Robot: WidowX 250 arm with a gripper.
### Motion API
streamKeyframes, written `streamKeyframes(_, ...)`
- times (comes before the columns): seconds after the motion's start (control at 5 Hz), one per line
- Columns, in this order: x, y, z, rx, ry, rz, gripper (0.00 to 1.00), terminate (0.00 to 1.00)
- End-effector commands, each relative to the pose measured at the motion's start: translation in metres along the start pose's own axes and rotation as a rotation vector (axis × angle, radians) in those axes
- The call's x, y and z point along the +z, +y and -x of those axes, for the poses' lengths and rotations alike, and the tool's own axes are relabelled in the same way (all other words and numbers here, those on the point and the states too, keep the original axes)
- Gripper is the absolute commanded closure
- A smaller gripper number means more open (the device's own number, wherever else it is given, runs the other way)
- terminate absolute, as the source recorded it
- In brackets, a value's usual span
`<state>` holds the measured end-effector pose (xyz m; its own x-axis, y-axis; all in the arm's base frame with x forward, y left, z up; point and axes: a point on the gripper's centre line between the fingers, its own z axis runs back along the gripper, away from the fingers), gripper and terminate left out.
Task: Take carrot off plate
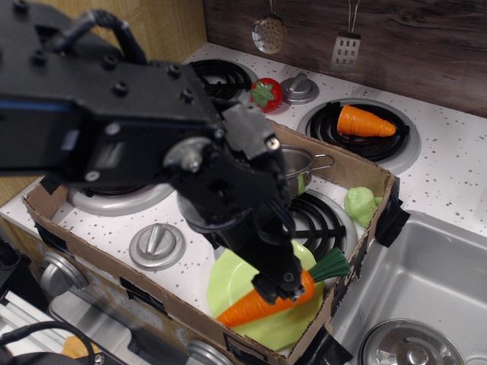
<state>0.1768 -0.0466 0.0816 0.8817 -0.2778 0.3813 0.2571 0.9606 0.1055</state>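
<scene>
Nearest you, the plate (pixel 228 285) lies in the front right corner of the cardboard tray (pixel 106 262) that sits on the toy stove top. The carrot (pixel 251 304) rests across the plate, its orange tip toward the front left and its dark green top (pixel 329 265) reaching over the plate's right rim. Your gripper (pixel 283 287) is down on the middle of the carrot; from this side its black fingers overlap the orange body, but you cannot tell whether they are closed on it or merely set against it. The arm (pixel 137 122) stretches from the upper left and covers the left burner and most of the steel pot (pixel 300 163), of which only the right rim and handle show. A grey knob (pixel 156 245) sits left of the plate. A lumpy green toy vegetable (pixel 361 205) lies against the tray's right wall. Beyond the tray, a stubby orange carrot (pixel 364 122) rests on the back right burner, and a red tomato (pixel 266 93) stands beside another knob (pixel 300 88). A steel sink (pixel 426 289) lies to the right.
</scene>
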Motion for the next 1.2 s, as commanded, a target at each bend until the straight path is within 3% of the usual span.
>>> streamKeyframes(0.0, -0.027, -0.002, -0.002, -0.043, -0.073, 0.042, 0.0, 0.0)
streamKeyframes(0.4, -0.043, -0.006, -0.005, -0.084, -0.112, -0.013, 0.0, 0.0)
streamKeyframes(1.0, -0.064, -0.016, 0.002, -0.056, -0.14, -0.003, 0.0, 0.0)
